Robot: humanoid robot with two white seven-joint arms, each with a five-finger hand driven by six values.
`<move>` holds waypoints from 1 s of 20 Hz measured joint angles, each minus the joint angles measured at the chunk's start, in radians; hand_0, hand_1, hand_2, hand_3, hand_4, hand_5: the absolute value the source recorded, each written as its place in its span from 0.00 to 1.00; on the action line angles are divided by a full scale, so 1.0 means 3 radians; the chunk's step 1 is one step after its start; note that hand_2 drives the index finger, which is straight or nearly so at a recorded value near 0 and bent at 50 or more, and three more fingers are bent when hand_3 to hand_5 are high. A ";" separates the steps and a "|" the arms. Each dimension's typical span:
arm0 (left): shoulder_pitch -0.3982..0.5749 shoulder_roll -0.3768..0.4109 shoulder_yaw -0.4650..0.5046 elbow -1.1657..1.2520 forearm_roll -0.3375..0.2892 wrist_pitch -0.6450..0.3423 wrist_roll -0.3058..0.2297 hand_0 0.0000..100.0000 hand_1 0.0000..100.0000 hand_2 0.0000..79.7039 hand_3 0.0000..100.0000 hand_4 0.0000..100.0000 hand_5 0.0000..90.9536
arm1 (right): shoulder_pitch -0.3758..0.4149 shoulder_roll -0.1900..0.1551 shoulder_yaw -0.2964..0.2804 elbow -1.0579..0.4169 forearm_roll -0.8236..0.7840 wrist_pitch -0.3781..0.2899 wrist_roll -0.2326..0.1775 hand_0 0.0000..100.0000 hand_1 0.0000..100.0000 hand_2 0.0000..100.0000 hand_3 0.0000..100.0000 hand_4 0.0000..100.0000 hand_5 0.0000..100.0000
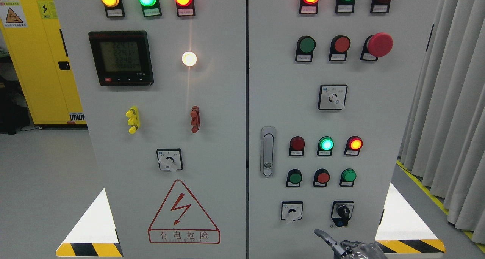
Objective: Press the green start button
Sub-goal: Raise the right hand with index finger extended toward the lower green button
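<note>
The grey control cabinet fills the head view, split by a dark vertical seam into a left door and a right door. On the left door sit three lit lamps in yellow, green and red, a dark meter display, a glowing white lamp, a yellow clip and a red clip, a rotary switch and a red lightning warning triangle.

Right of the seam, past the door latch, the lower button group holds a row of three round push buttons in black collars: a green button at the left, a red one in the middle and a second green one at the right (which of the two is the start button cannot be told, since the small labels are too blurred to read). Both are unlit, flat-faced and glossy. Above them a green lamp glows.

The right hand enters at the bottom edge, metallic, with one finger stretched up and to the left and holding nothing; the other fingers are cut off. The fingertip lies well below the button row, beneath the two selector switches, not touching the panel as far as can be seen.

Bare grey panel lies between fingertip and buttons. At the far right hang pale curtains.
</note>
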 measured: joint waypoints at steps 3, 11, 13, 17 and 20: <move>0.0000 -0.0001 0.0000 0.0000 0.0000 0.0000 0.0000 0.12 0.56 0.00 0.00 0.00 0.00 | -0.0083 0.0005 -0.0004 -0.0054 0.0071 0.0002 -0.0017 0.28 0.68 0.00 0.79 0.71 0.78; 0.0000 -0.0002 0.0001 0.0000 0.0000 0.0000 0.0000 0.12 0.56 0.00 0.00 0.00 0.00 | -0.0287 0.0021 0.0019 -0.0108 0.0143 0.0014 0.0151 0.28 0.67 0.00 0.78 0.71 0.76; 0.0000 -0.0002 0.0001 0.0000 0.0000 0.0000 0.0000 0.12 0.56 0.00 0.00 0.00 0.00 | -0.0345 0.0027 0.0029 -0.0099 0.0150 0.0021 0.0164 0.28 0.67 0.00 0.78 0.71 0.76; 0.0000 -0.0003 0.0001 0.0000 0.0000 0.0000 0.0000 0.12 0.56 0.00 0.00 0.00 0.00 | -0.0450 0.0037 0.0050 -0.0068 0.0162 0.0031 0.0177 0.28 0.67 0.00 0.78 0.70 0.76; 0.0000 -0.0003 0.0001 0.0000 0.0000 0.0000 0.0000 0.12 0.56 0.00 0.00 0.00 0.00 | -0.0529 0.0043 0.0068 -0.0024 0.0174 0.0032 0.0200 0.28 0.67 0.00 0.77 0.70 0.76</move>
